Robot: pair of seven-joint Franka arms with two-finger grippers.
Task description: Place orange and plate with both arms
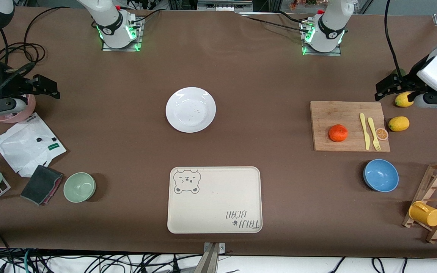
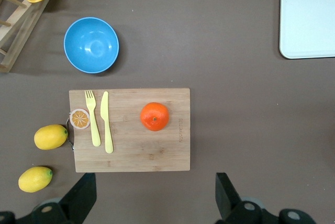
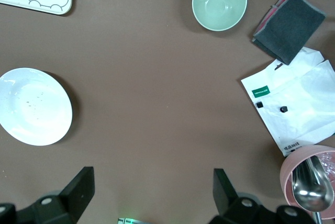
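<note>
Orange point(image 1: 338, 133) sits stem-up on wood board point(image 1: 336, 113); white plate point(image 1: 190, 109) flat; both end effectors wide.

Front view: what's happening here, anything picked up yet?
Nothing is held. The orange sits on the cutting board beside the yellow knife and fork; the plate lies bare mid-table. The left gripper hangs open over the table by the lemons, the right gripper open over the pink dish end. Both arms wait.
</note>
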